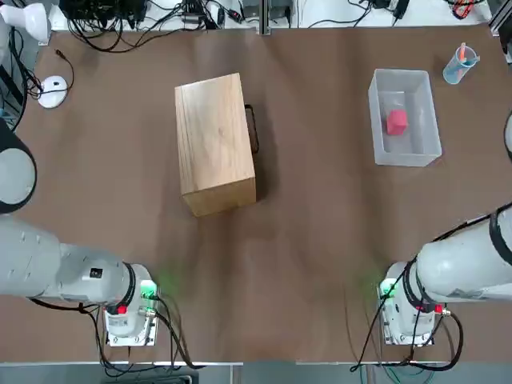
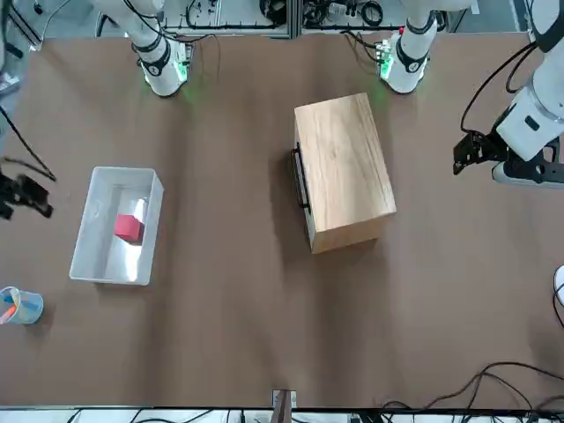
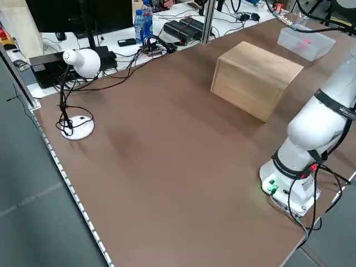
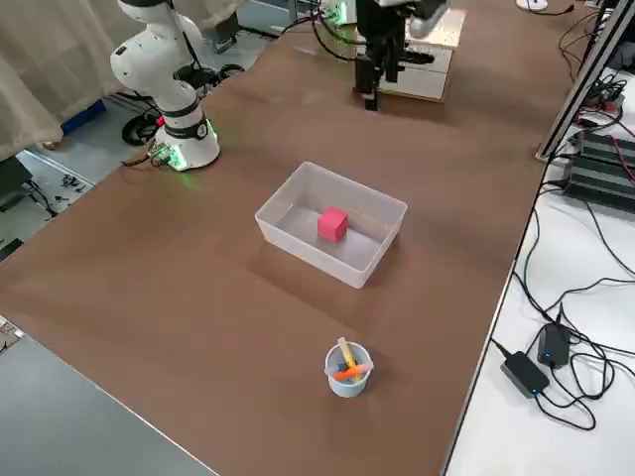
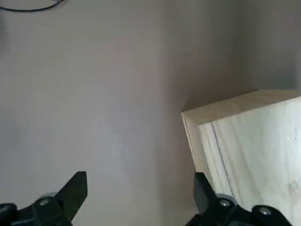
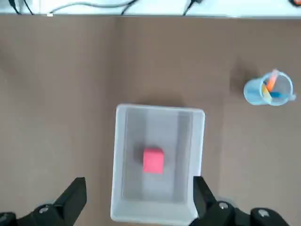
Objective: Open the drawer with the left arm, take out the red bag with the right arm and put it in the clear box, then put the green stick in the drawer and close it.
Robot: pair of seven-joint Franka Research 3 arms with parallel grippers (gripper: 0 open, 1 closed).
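Brown table (image 1: 320,240): clear box (image 1: 404,117) lengthwise away from robot, red bag (image 1: 397,122) inside; both pincers apart.

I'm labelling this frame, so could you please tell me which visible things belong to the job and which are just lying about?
Job:
- drawer, shut in its wooden cabinet
- red bag, lying in the clear box

Lying about:
- blue cup of pens
- white desk lamp
- water bottles
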